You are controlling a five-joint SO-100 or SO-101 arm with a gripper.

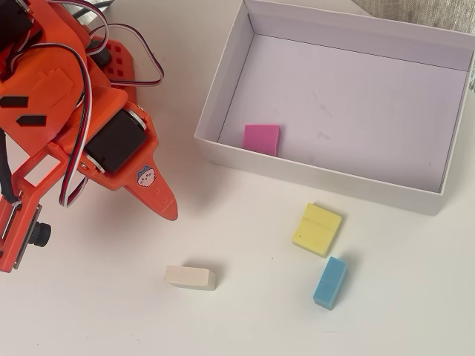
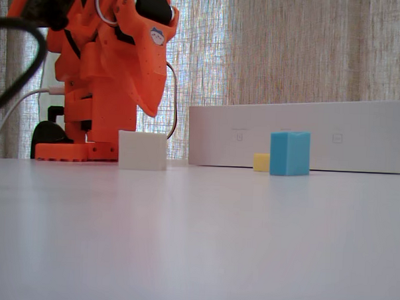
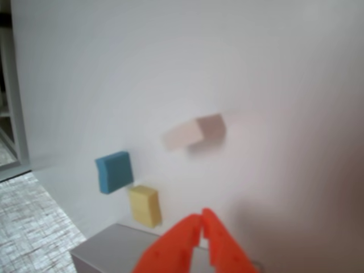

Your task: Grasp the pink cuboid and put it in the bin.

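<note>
The pink cuboid (image 1: 261, 139) lies flat inside the bin (image 1: 223, 85), against its near wall at the left corner in the overhead view. The bin also shows in the fixed view (image 2: 346, 136) as a white box side, and its corner shows in the wrist view (image 3: 108, 250). The pink cuboid is hidden in the fixed and wrist views. My orange gripper (image 1: 169, 209) is shut and empty, left of the bin and above the table. It shows in the wrist view (image 3: 202, 219) with its tips together, and in the fixed view (image 2: 152, 108).
A yellow block (image 1: 318, 229), a blue block (image 1: 330, 282) and a cream block (image 1: 191, 277) lie on the white table in front of the bin. They show in the wrist view too: yellow (image 3: 144, 206), blue (image 3: 114, 172), cream (image 3: 193, 132). A curtain hangs behind.
</note>
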